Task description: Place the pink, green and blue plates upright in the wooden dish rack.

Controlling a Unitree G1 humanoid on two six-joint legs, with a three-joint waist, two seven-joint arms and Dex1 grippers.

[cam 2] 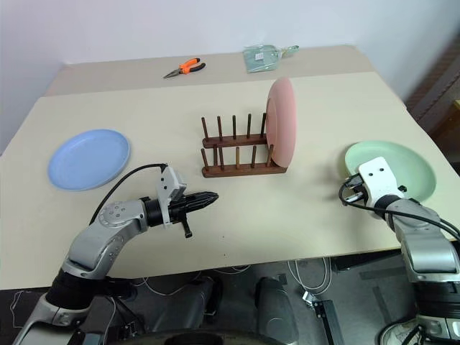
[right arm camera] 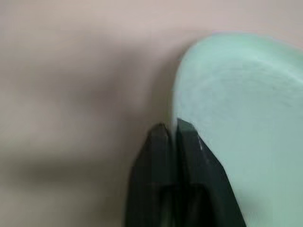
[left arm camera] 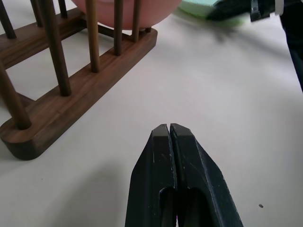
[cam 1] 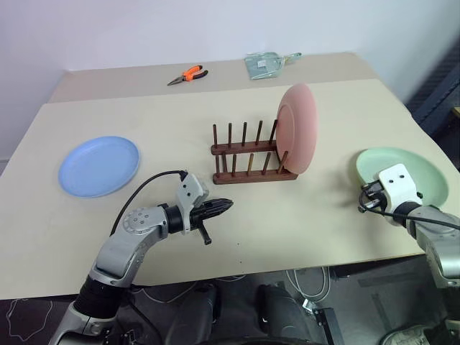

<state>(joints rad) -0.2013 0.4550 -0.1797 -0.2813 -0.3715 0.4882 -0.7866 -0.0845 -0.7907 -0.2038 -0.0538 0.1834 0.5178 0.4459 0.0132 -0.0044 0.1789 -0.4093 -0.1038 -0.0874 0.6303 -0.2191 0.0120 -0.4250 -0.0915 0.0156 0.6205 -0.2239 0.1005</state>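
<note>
The left gripper (left arm camera: 169, 128), a pincer of two black fingers, hovers just above the pale beige tabletop (cam 1: 144, 237) with its fingers pressed flat together on nothing; beyond its tips and a little to the robot's right stands the small dark brown wooden dish rack (cam 1: 248, 154) with its two rows of thin upright pegs, near but apart from the tips; the salmon pink round plastic plate (cam 1: 298, 129) stands upright on edge at the rack's far end from this pincer, lodged between the last pegs; the light blue round plastic plate (cam 1: 98, 165) lies flat on the table well off to this pincer's left. The right gripper (right arm camera: 171, 127) sits low at the near-left rim of the pale mint green round plastic plate (cam 1: 406, 172), which lies flat on the table; its two fingers are drawn together, one tip seeming to lie over the plate's edge and the other just outside it, though whether the rim is actually pinched between them cannot be told; the rack and pink plate stand well to this pincer's left. Far beyond both pincers, at the back of the table, lie orange-handled pliers (cam 1: 188, 74) and a small translucent green dustpan.
</note>
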